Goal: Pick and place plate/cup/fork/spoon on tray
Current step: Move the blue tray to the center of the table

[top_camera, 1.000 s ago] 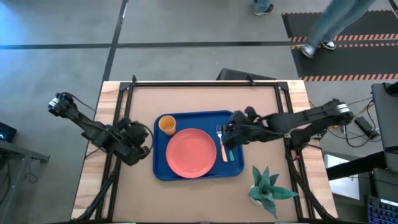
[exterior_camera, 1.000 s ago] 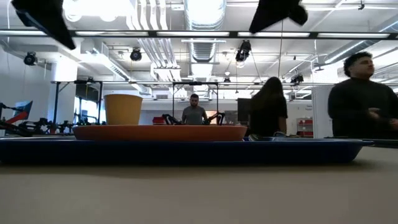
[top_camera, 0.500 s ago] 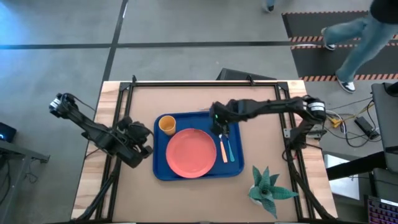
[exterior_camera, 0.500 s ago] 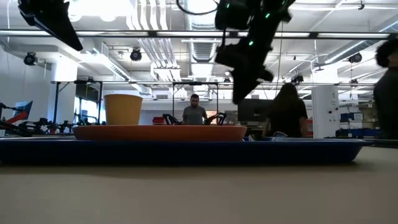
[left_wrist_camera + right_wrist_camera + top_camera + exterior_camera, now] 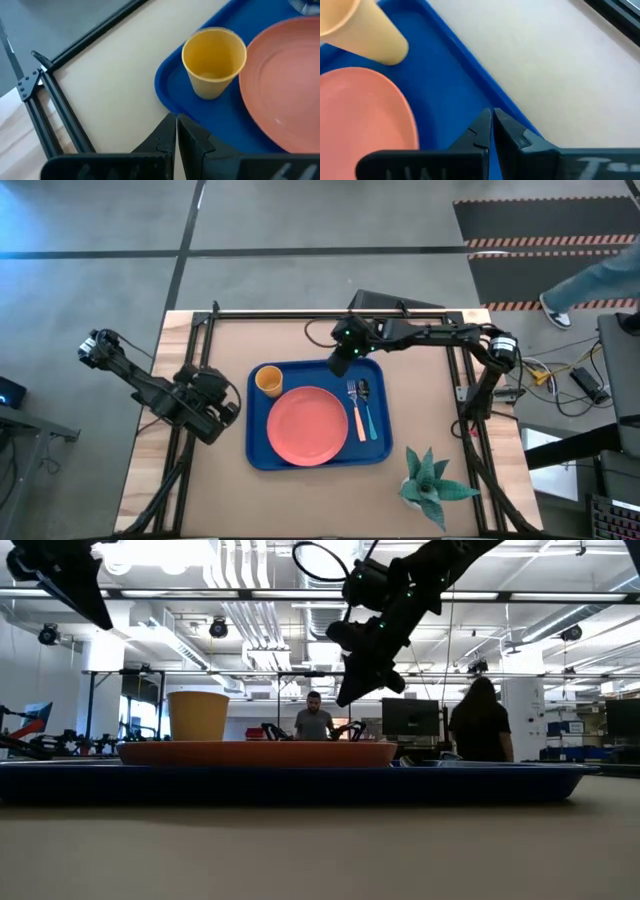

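The right gripper (image 5: 338, 366) hangs pinched shut and empty above the far rim of the tray (image 5: 262, 458), its two dark fingers pressed tip to tip. Just below and in front of it lies the tray, royal blue, rectangular with rounded corners and a raised lip, smooth glossy plastic. The tableware sits inside it. The plate (image 5: 307, 426), round, flat and salmon-pink, fills the middle, nearer the front edge than the gripper is. The cup (image 5: 268, 381), a small yellow-orange tapered tumbler, stands upright at the far left corner, off to the gripper's side and touching nothing but the tray floor. On the other side of the plate, the fork (image 5: 355, 412) with pale tines and thin orange handle lies beside the spoon (image 5: 367, 405) with its dark shiny bowl and teal handle, both lengthwise, close together.

A second ago this gripper was higher, over the fork and spoon; since then it has come down and swung across to the far edge, leaving both utensils lying on the tray.

The left gripper (image 5: 228, 412) waits closed and empty just off the tray's left edge, over the bare tan tabletop (image 5: 430, 380).
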Controlling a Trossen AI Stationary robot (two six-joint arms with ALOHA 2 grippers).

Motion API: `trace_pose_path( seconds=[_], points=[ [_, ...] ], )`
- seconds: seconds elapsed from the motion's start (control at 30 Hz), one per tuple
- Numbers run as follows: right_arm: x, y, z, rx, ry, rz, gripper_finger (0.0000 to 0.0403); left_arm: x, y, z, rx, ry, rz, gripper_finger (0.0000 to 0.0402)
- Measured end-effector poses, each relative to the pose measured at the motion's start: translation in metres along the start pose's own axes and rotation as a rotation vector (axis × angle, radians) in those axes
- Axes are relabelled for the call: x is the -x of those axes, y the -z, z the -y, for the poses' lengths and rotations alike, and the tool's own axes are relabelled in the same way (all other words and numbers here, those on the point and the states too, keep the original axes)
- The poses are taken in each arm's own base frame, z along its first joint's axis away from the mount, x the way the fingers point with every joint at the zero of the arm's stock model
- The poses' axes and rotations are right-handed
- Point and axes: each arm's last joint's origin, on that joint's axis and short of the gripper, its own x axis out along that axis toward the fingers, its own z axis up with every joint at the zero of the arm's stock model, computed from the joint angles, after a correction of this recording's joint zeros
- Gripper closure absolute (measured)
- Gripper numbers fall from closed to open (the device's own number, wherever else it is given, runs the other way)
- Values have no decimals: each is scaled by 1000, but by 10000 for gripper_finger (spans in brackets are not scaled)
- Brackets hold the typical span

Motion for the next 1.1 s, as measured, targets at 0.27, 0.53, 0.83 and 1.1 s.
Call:
trace_pose_path(
  seconds=[0.27, 0.53, 0.83, 1.1],
  points=[
    [-8, 3, 35, -73, 121, -72, 394, 3, -3, -7, 27, 16, 41, 402],
    [-36, 16, 49, -144, 200, -168, 394, 2, -3, -6, 27, 12, 57, 402],
    [-64, 30, 56, -148, 229, -241, 394, 2, -3, -6, 28, 13, 58, 402],
    [-63, 31, 55, -151, 228, -258, 394, 2, -3, -6, 26, 12, 58, 402]
  ],
)
